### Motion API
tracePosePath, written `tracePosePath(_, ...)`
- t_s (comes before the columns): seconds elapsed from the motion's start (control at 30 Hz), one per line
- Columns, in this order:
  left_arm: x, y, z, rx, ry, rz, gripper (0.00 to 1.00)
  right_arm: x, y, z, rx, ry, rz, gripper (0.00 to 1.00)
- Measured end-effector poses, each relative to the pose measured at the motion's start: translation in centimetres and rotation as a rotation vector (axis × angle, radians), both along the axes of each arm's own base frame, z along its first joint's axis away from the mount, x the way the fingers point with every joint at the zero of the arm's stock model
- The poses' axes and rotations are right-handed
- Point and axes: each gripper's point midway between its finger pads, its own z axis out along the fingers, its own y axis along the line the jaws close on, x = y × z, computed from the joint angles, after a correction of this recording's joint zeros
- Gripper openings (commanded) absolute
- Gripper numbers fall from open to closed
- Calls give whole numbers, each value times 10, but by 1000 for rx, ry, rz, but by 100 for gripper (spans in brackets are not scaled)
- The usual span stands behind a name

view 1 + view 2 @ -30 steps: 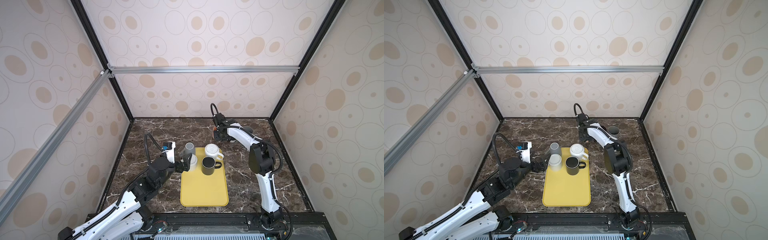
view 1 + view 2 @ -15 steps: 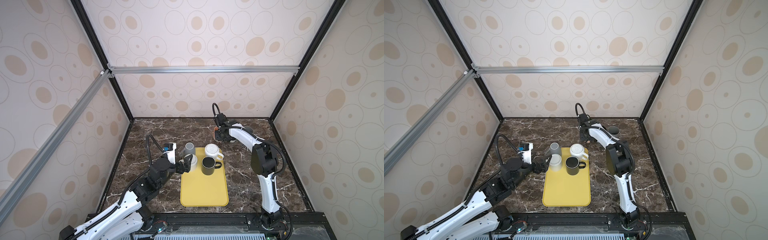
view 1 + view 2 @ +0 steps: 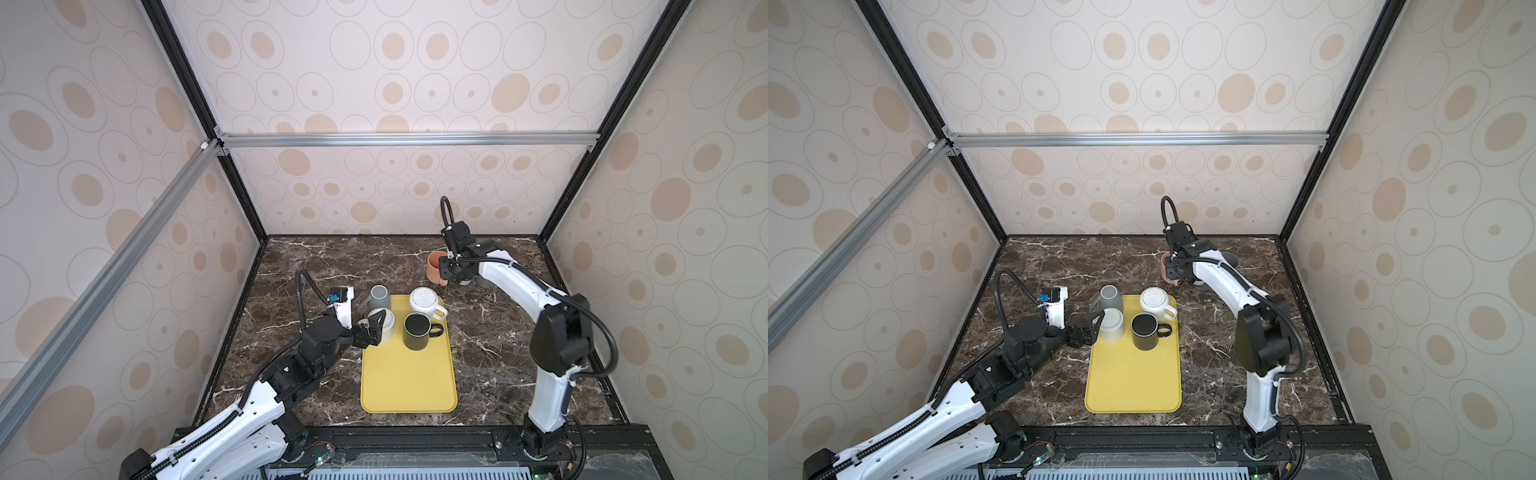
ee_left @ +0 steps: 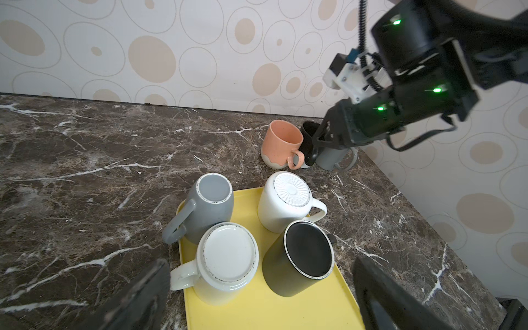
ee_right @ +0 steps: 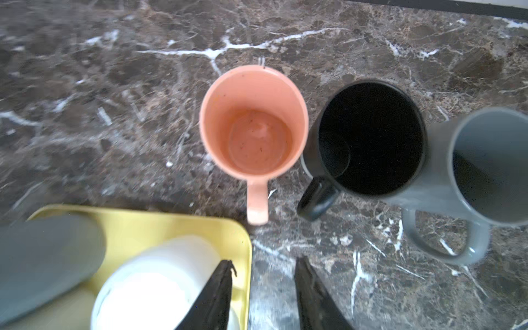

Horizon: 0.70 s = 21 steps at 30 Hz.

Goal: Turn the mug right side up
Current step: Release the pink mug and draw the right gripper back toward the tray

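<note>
Four mugs [image 3: 417, 330] crowding yellow plastic tray [image 3: 407, 382]; left gripper [image 3: 372, 320] gaping beside upturned white ceramic mug [image 3: 387, 326]; right gripper [image 3: 453, 277] standing ajar, empty, upper right.

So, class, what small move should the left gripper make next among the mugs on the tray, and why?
Probably ease the left gripper forward around the plain white mug and close. Its jaws stand wide open right beside that mug, which sits bottom-up on the yellow tray.

Mugs on my tray [image 3: 409, 386] and worktop [image 3: 498, 353]
I see four mugs [image 3: 417, 331] at the tray's far end; three mugs [image 3: 434, 266] stand behind it, rightwards.
</note>
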Motion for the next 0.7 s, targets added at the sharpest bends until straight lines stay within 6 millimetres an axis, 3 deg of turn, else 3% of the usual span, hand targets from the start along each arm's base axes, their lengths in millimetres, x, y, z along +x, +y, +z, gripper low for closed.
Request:
tracePosePath(0.17,-1,1,-1,0,-1,0,100,-58,1,54,65,-120,231,41)
tracePosePath(0.33,-2,2,-3,6,1,-2,100,-112,18,73,108,-163,510,40)
tracePosePath(0.5,-4,-1,-5,9,6,-20,100,-150,42,52,53,-130,778,40)
tracePosePath(0.7,-5,-2,-12,15,18,-31,100,-171,39,-3,-22,-59,917,40)
